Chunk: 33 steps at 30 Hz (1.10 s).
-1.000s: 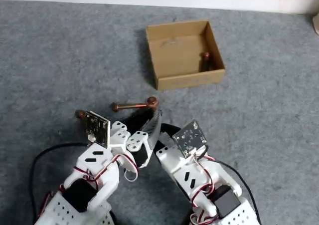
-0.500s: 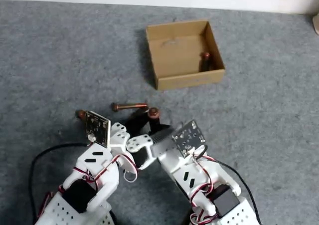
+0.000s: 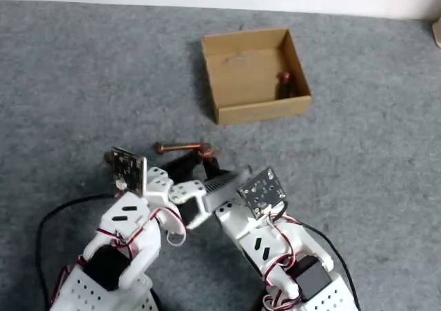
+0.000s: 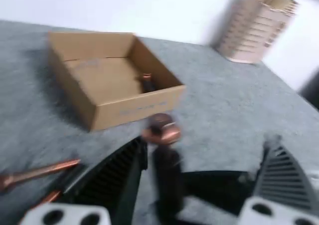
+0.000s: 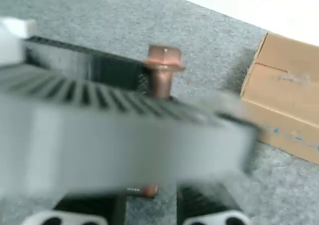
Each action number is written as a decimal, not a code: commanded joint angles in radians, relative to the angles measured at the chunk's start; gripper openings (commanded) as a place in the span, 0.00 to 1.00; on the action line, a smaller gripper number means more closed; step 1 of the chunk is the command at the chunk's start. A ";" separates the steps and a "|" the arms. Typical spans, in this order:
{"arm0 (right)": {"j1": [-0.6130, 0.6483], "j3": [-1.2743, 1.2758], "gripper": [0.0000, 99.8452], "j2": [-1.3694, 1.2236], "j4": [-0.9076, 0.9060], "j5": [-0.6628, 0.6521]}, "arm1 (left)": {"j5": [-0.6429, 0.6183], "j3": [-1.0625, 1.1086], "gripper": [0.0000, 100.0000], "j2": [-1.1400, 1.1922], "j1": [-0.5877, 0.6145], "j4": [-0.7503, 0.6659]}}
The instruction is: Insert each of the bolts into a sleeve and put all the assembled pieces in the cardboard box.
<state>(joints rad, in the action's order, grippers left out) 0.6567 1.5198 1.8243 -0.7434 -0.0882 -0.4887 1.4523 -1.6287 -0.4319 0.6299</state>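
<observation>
An upright bolt with a copper hex head [image 4: 162, 130] sits in a dark sleeve [image 4: 167, 177] between the two arms [image 3: 207, 156]. My left gripper [image 4: 197, 170] stands open, its fingers wide on either side of this piece. My right gripper [image 5: 144, 205] comes in from the side and looks shut on the sleeve. In the right wrist view the bolt head [image 5: 162, 60] rises behind a blurred left finger [image 5: 124, 135]. A loose bolt [image 3: 180, 147] lies on the carpet just beyond. The cardboard box [image 3: 238, 104] farther back holds one assembled piece [image 3: 284, 83].
A second copper piece [image 3: 109, 158] pokes out beside the left arm's camera board. A slatted wooden holder [image 4: 256, 25] stands past the box. The grey carpet [image 3: 83, 83] around the box is open floor.
The bolt head still shows beside the loose bolt. The left arm has opened its fingers wide at the piece.
</observation>
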 commanded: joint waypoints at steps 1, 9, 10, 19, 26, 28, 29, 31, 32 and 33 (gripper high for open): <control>-0.050 -0.030 0.00 0.015 0.051 0.008 | -0.006 -0.019 0.33 -0.015 0.081 0.003; -0.077 -0.025 0.00 0.015 0.051 0.006 | -0.011 -0.005 0.33 -0.015 0.081 0.000; -0.077 -0.025 0.00 0.015 0.051 0.006 | -0.026 -0.005 0.33 -0.015 0.081 0.000; -0.077 0.010 0.00 0.013 0.054 0.005 | -0.092 -0.035 0.04 -0.015 0.084 -0.002; -0.077 0.012 0.00 0.013 0.054 0.005 | -0.097 -0.035 0.01 -0.016 0.122 -0.002; -0.079 0.025 0.00 0.013 0.054 0.003 | -0.100 -0.030 0.01 -0.015 0.188 -0.002; -0.079 0.028 0.00 0.013 0.054 0.003 | -0.101 -0.019 0.01 -0.015 0.217 -0.002; -0.093 0.030 0.00 0.013 0.054 -0.012 | -0.101 0.008 0.01 -0.010 0.282 -0.003; -0.105 0.024 0.00 0.013 0.054 -0.041 | -0.101 0.028 0.01 -0.007 0.308 -0.011; -0.119 0.022 0.00 0.012 0.054 -0.068 | -0.101 0.053 0.01 -0.007 0.332 -0.044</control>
<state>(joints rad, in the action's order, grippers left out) 0.5769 1.5581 1.8243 -0.7281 -0.0974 -0.5854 1.4799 -1.6318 -0.1680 0.6314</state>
